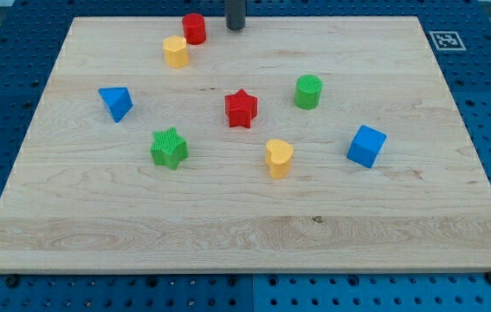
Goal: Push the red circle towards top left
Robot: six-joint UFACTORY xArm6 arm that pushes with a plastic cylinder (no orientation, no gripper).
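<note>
The red circle (pixel 195 28) is a short red cylinder near the view's top, left of centre, on the wooden board (pixel 401 217). A yellow hexagon block (pixel 176 51) stands just below and left of it, close to or touching it. My tip (pixel 235 27) is a dark rod end at the view's top edge, a short way to the right of the red circle and apart from it.
A blue triangle (pixel 116 102) sits at the left. A green star (pixel 169 147), a red star (pixel 241 108), a green cylinder (pixel 308 91), a yellow heart (pixel 278 158) and a blue cube (pixel 365 145) spread across the middle and right.
</note>
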